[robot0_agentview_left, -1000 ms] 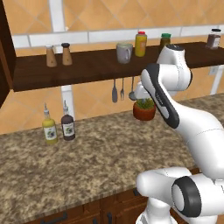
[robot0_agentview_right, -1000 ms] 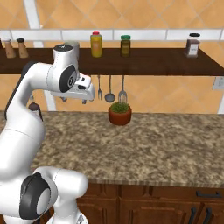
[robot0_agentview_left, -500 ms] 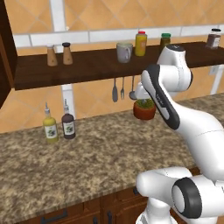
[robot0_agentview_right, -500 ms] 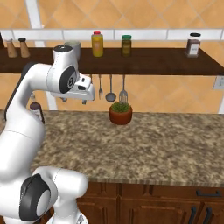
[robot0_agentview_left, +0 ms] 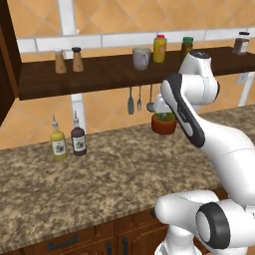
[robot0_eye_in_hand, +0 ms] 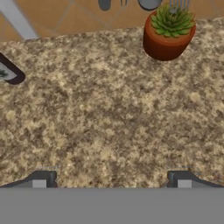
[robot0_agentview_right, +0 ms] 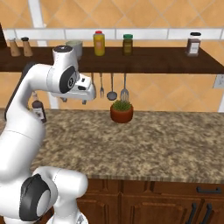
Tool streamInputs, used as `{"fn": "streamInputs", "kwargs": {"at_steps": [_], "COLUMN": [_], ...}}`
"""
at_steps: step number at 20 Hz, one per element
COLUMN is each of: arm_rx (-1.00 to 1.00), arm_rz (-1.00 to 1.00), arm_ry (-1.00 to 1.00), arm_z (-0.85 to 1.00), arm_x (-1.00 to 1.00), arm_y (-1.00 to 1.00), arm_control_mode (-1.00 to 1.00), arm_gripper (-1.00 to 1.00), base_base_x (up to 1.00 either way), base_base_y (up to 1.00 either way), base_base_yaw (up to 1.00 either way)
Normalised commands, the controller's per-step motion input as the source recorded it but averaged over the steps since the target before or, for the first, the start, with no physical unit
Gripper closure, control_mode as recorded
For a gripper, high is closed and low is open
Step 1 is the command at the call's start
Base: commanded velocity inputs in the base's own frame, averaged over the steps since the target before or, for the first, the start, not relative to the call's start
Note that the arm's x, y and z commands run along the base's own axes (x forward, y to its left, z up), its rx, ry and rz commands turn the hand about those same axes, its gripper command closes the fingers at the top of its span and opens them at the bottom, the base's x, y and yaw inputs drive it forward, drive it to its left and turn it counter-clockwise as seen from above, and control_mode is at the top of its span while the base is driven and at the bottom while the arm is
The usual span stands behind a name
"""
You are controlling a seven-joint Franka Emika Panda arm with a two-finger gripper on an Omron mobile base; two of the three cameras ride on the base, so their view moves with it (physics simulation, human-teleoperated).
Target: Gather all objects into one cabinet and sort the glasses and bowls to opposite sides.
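Grey mug (robot0_agentview_left: 141, 58) sits up on the long dark wall shelf (robot0_agentview_left: 109, 72), well above and apart from the gripper (robot0_eye_in_hand: 111, 177), whose fingers are spread wide over bare granite counter (robot0_eye_in_hand: 109, 113), holding nothing. Reddish plant pot (robot0_eye_in_hand: 168, 33) stands ahead by the wall, a green succulent inside.

Hidden and cropped parts around the desk and wall shelf

The arm is covering the plant pot's (robot0_agentview_left: 164, 124) right side in the left base view and part of the grey mug (robot0_agentview_right: 75, 47) in the right base view. In the hand view, a dark bottle (robot0_eye_in_hand: 9, 72) is being cut off at 9 o'clock, and hanging utensils (robot0_eye_in_hand: 148, 4) at 12 o'clock.
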Motion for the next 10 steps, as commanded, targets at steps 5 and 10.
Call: {"fn": "streamInputs", "kwargs": {"at_steps": [5,10], "arm_rx": [0.0,-0.13], "arm_rz": [0.0,0.0], "arm_ry": [-0.06,-0.33], "arm_z": [0.0,0.22], "arm_x": [-0.27,-0.02], "arm_y": [0.32,0.37], "arm_control_mode": [-1.0,-1.0], "arm_gripper": [-1.0,-1.0], "base_base_x": [0.0,0.0], "base_base_y": [0.0,0.0], "base_base_yaw": [0.0,0.0]}}
